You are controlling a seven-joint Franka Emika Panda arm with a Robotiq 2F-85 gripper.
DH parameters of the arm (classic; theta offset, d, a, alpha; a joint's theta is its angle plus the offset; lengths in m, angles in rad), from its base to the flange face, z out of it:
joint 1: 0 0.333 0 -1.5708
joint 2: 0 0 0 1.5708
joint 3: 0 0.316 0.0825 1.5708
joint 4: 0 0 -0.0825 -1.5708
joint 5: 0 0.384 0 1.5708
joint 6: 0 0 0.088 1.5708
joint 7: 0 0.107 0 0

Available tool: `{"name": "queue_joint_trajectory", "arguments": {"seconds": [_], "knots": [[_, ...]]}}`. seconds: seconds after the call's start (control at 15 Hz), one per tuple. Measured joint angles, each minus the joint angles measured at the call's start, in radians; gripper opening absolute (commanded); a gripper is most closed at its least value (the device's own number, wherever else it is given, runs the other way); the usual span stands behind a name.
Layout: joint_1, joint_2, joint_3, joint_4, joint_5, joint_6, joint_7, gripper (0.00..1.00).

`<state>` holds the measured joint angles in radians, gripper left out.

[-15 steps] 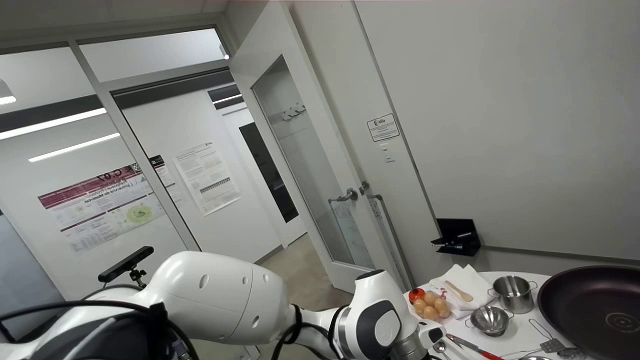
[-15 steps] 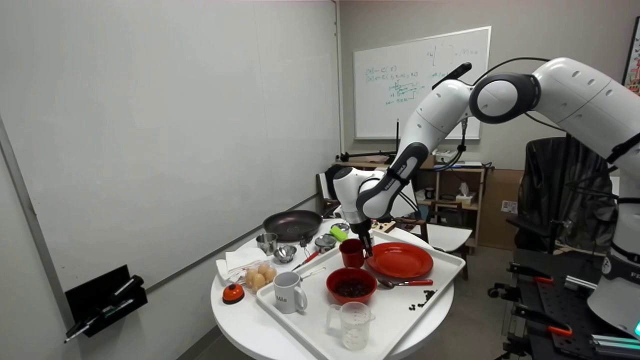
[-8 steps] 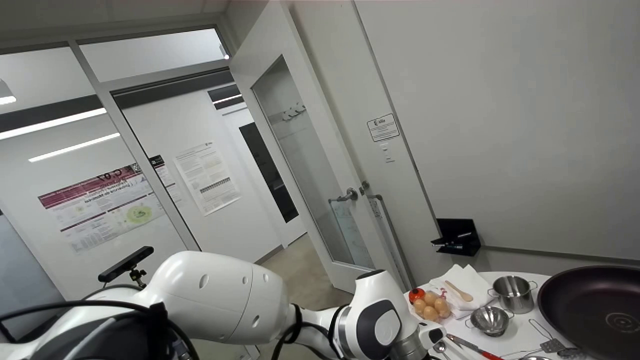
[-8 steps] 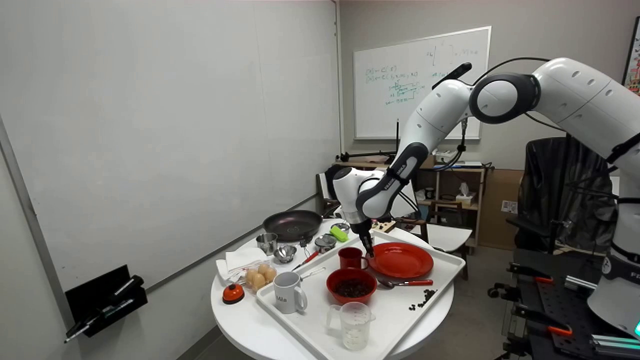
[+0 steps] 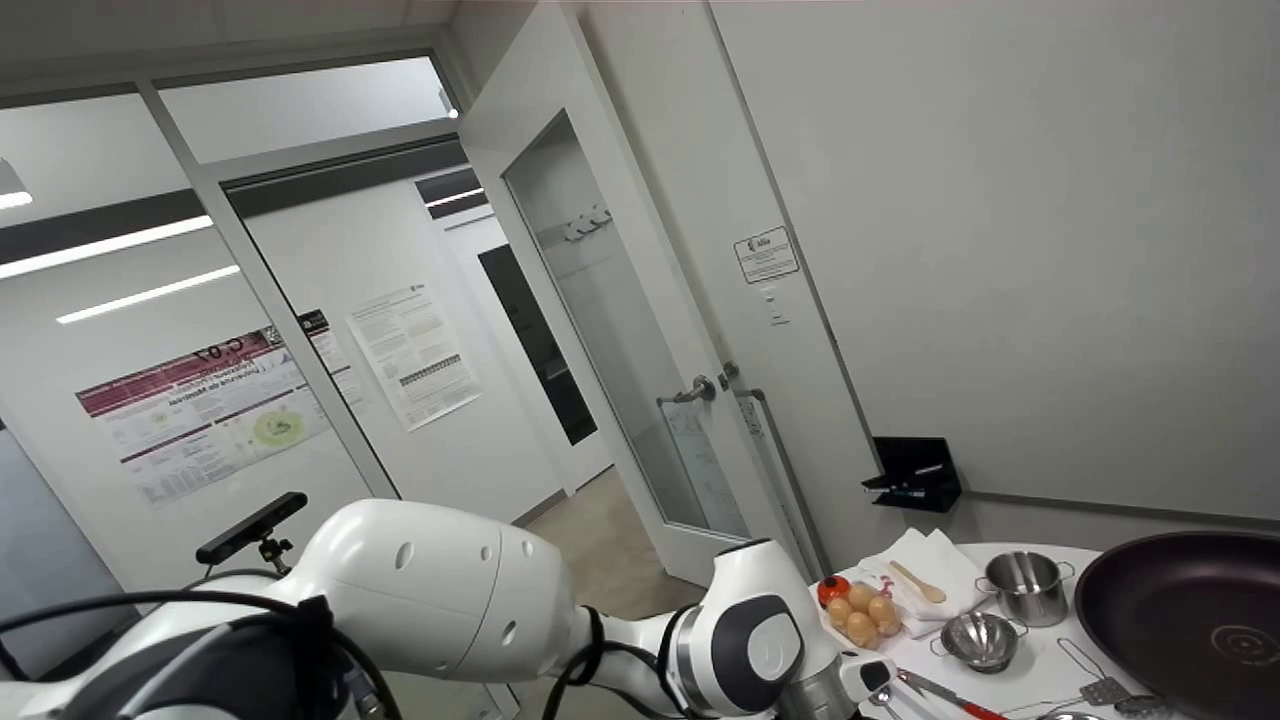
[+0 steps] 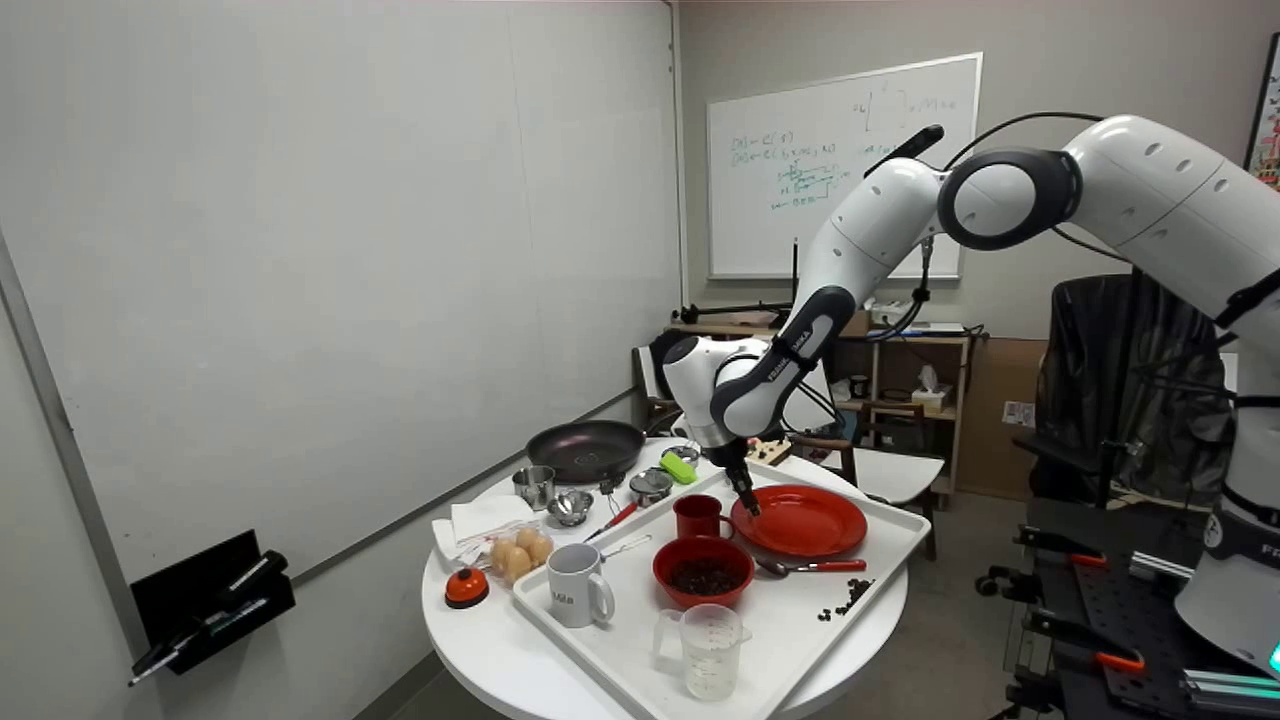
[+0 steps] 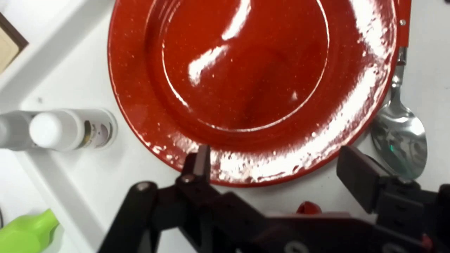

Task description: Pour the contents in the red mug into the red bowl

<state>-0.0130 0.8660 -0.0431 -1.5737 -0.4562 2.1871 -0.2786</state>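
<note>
In an exterior view the tray (image 6: pixel 785 630) loses its near corner to the frame, with bare surface between measuring jug (image 6: pixel 711 660) and grey mug (image 6: pixel 570 590). Behind the jug sits the red bowl (image 6: pixel 700 548), then the red mug (image 6: pixel 697 517), upright, its contents unreadable. The gripper (image 7: pixel 276 163) has its fingers spread wide at the rim of the red plate (image 7: pixel 253 88); contact is unclear. Farther, the frying pan (image 5: pixel 1150 590) is fully in frame.

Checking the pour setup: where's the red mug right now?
In an exterior view, the red mug stands upright on the white tray, just behind the red bowl and image-left of the red plate.
</note>
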Motion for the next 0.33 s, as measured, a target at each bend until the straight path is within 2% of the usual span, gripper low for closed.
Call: {"name": "queue_joint_trajectory", "arguments": {"seconds": [0.07, 0.33], "knots": [[0.017, 0.002, -0.019, 0.007, -0.01, -0.037, 0.006, 1.0], [0.022, 0.003, -0.025, 0.008, -0.008, -0.042, 0.006, 1.0]]}}
